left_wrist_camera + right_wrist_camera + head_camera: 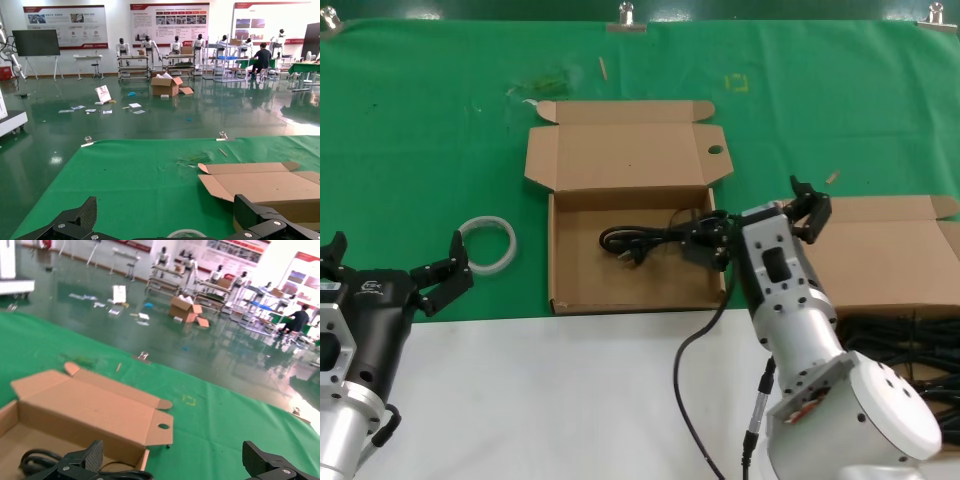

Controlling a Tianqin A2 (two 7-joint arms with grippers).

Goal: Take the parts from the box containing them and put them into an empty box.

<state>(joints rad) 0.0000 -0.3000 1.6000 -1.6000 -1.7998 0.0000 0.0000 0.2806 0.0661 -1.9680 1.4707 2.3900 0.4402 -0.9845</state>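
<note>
A coiled black power cord (645,240) was seen lying inside the holed-lid box (575,290) at the centre of the green cloth (420,150), its plug end pointing toward nine o'clock. The right gripper (760,222) was held at the box's three o'clock wall with its fingers spread wide apart; in the head view one fingertip appeared to sit on or just beside the cord's bundled end, though actual contact could not be made out. The second box (880,250), lid open, was placed at the table's four o'clock, with a dark tangle of further cords (900,335) in it. The left gripper (395,275) was parked at eight o'clock, its fingers likewise parted and empty, near a white ring of tape (487,245).

The cord was judged to be light, limp and rubbery, so a loop taken singly would be likely to sag and uncoil. Hold would best be taken across the thick bound middle of the bundle, where the strands are gathered, rather than at the plug or a stray loop.
</note>
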